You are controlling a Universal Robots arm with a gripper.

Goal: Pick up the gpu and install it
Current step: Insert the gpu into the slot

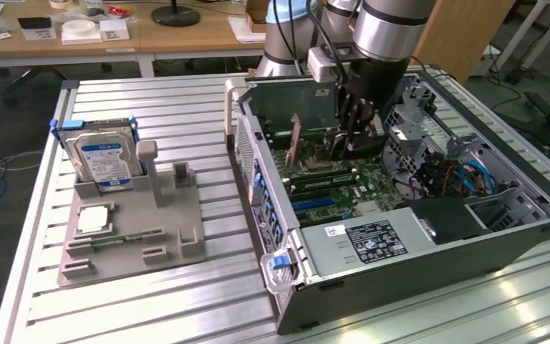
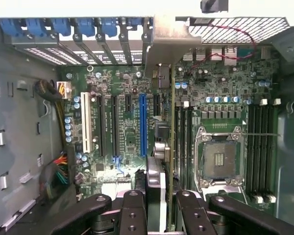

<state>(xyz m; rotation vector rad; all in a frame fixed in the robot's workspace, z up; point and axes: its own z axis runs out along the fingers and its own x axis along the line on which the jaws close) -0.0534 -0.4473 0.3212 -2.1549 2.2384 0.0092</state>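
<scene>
The black multi-fingered gripper (image 1: 356, 140) on the silver Universal Robots arm (image 1: 389, 32) reached down into the open black-and-grey computer case (image 1: 428, 244), which lay on its side on the ribbed aluminium table (image 1: 160, 301). Its fingers (image 2: 132, 210) were pinched on the gpu (image 2: 167, 147), a thin flat circuit card seen edge-on in the wrist view.

The card stood on edge above the green motherboard (image 2: 122, 132), between the long blue expansion slot (image 2: 142, 122) and the square silver CPU socket (image 2: 220, 159). Its long axis ran parallel to the expansion slots, from the gripper toward the rear wall of the case. Its silver metal bracket (image 2: 161, 39) pointed at that rear wall, beside the row of blue slot clips (image 2: 63, 27). In the exterior view the card showed as a thin brownish upright edge (image 1: 295, 147) just beside the gripper, toward the exterior view's left. Whether its lower edge sat in a slot could not be told.

On the table, well apart toward the exterior view's left, a grey plastic parts holder (image 1: 132, 229) carried a silver hard drive with a blue-white label (image 1: 103, 161), standing upright.
</scene>
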